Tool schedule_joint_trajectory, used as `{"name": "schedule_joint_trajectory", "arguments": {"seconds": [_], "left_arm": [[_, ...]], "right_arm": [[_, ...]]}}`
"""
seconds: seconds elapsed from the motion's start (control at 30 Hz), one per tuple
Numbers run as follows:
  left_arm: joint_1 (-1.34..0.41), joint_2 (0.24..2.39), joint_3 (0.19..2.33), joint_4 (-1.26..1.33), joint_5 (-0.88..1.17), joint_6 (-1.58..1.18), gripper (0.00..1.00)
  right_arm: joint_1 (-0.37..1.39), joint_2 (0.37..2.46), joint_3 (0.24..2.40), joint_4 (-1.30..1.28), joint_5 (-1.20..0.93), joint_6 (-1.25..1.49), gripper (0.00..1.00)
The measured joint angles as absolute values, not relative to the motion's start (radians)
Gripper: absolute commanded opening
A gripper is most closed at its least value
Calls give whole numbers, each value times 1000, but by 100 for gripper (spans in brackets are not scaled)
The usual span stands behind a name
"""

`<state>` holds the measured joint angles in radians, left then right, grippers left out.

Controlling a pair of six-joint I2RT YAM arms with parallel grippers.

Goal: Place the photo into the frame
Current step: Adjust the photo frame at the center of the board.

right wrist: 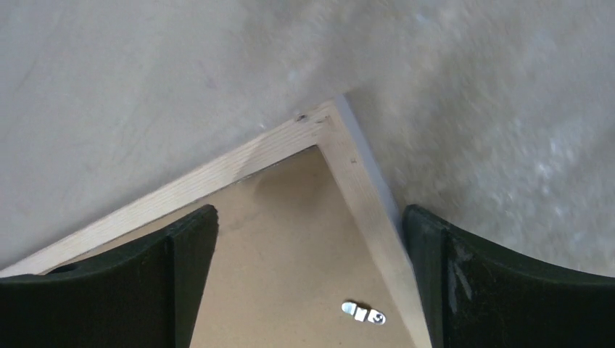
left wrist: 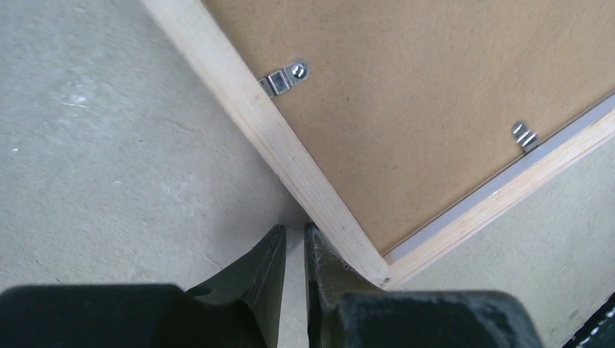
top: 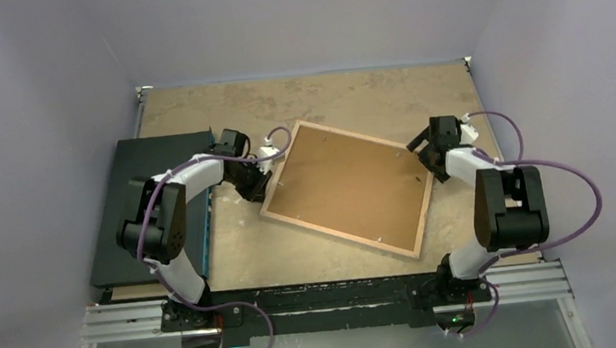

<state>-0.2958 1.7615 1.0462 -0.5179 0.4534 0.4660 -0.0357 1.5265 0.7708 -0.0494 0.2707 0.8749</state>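
Note:
The frame (top: 340, 236) lies face down and askew in the middle of the table, its brown backing board (top: 348, 183) up inside a light wood border. The photo is out of view. My left gripper (top: 259, 183) sits low at the frame's left corner. Its fingers (left wrist: 272, 254) are almost together with nothing between them, and the right one rests against the wood rail (left wrist: 290, 152). My right gripper (top: 420, 148) hangs open over the frame's right corner. One finger (right wrist: 192, 243) is above the backing board and the other (right wrist: 431, 243) is outside the rail (right wrist: 362, 181).
A plain dark flat board (top: 158, 205) lies at the table's left side, partly under the left arm. Small metal clips (left wrist: 285, 78) (right wrist: 364, 313) hold the backing board. Walls close in the table's left, far and right sides. A metal rail (top: 326, 304) runs along the near edge.

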Motion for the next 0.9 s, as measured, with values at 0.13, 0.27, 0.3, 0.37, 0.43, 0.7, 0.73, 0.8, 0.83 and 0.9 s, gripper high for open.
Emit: {"name": "schedule_joint_trajectory", "arguments": {"seconds": [0.13,0.27,0.3,0.37,0.43,0.7,0.73,0.8,0.83,0.9], "left_arm": [[-329,1744,1031,-543,440,506,14],[-361,1737,1027,-577,445,543,14],[-367,1735,1024,-584,447,548,14],[-382,1729,1018,-601,453,562,14],[-406,1728,1015,-620,457,566,14],[-637,1782,1036,-717,546,497,15],[-676,1808,1052,-730,585,477,15],[-725,1845,1071,-736,646,447,16],[-744,1859,1077,-733,671,435,17],[-771,1874,1081,-722,711,410,19]], "right_arm": [[-43,1646,873,8,181,855,99],[-47,1718,926,104,106,852,99],[-46,1733,935,125,84,852,99],[-36,1776,980,142,54,850,99],[-9,1845,1062,148,39,841,99],[83,2061,1335,201,-28,799,99],[93,2075,1355,206,-44,797,99],[110,2092,1383,220,-82,791,99],[120,2100,1395,226,-104,789,99],[139,2122,1427,232,-151,779,99]]}}
